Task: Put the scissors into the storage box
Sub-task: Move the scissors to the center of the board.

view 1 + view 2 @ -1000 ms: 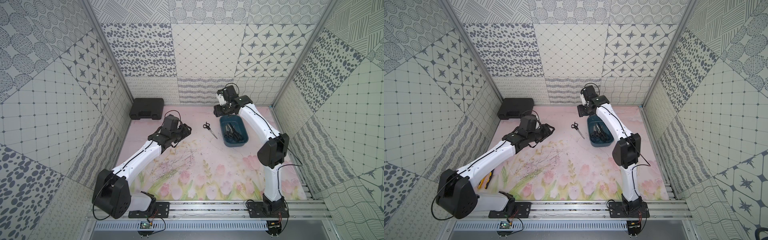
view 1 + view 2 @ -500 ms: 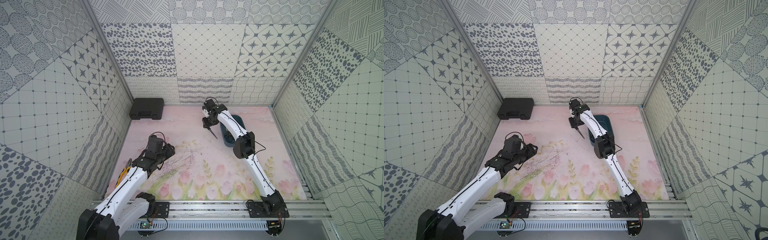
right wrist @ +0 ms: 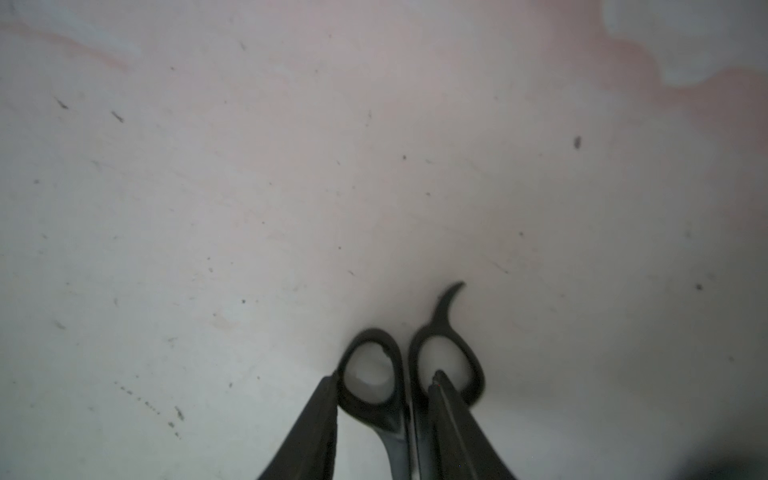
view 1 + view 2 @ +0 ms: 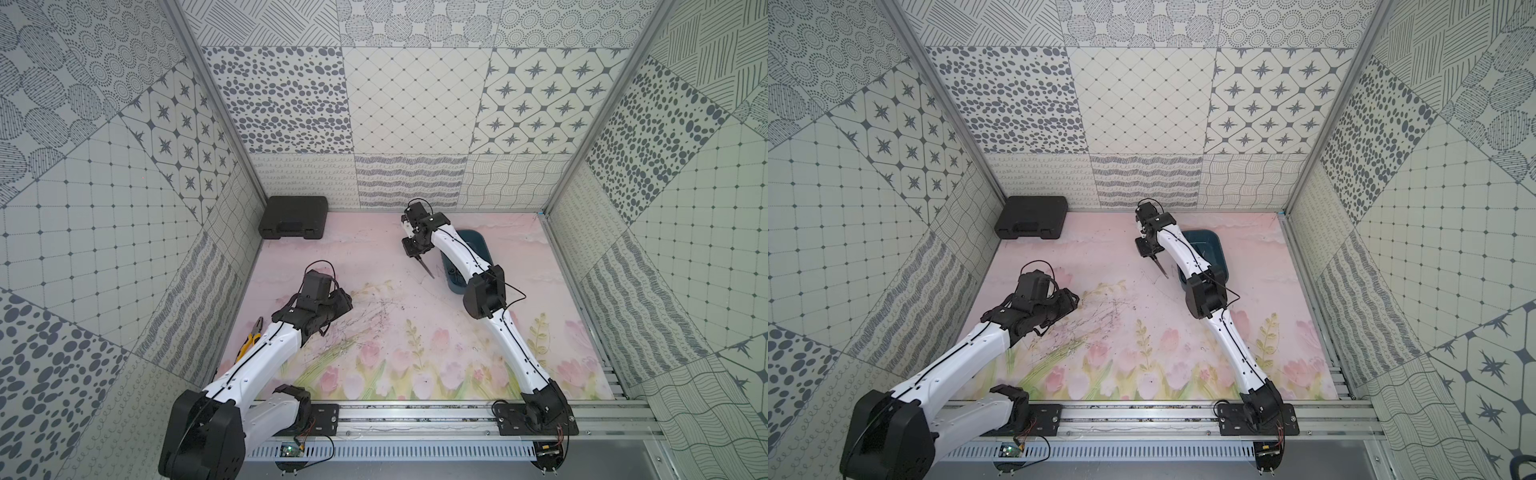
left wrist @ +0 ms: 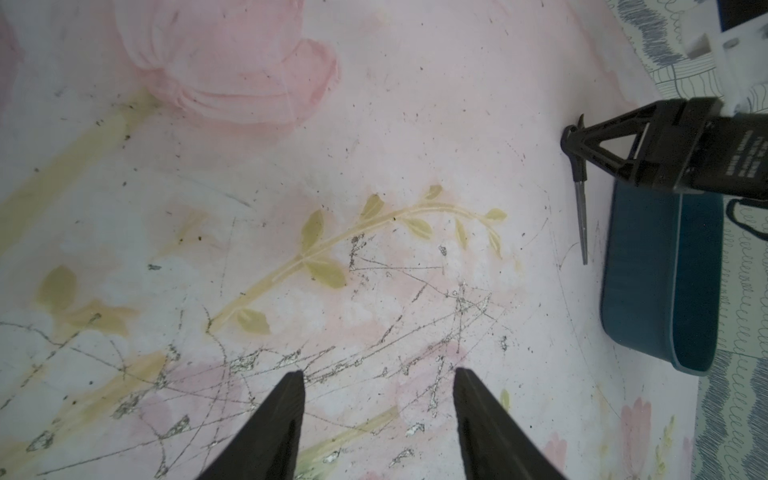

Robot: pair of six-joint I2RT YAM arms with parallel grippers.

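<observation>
Unfinished: at the right of the left wrist view, scissors lie on the tabletop just left of the box, the right end effector narrow around their handles, grip unsure, the left end effector half-wide and empty, so lifting and dropping in remain.

Top views bright, even, sharp; right wrist view dim & blurry.

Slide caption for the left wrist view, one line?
Left gripper open above the floral mat; right gripper at the scissors beside the storage box.
</observation>
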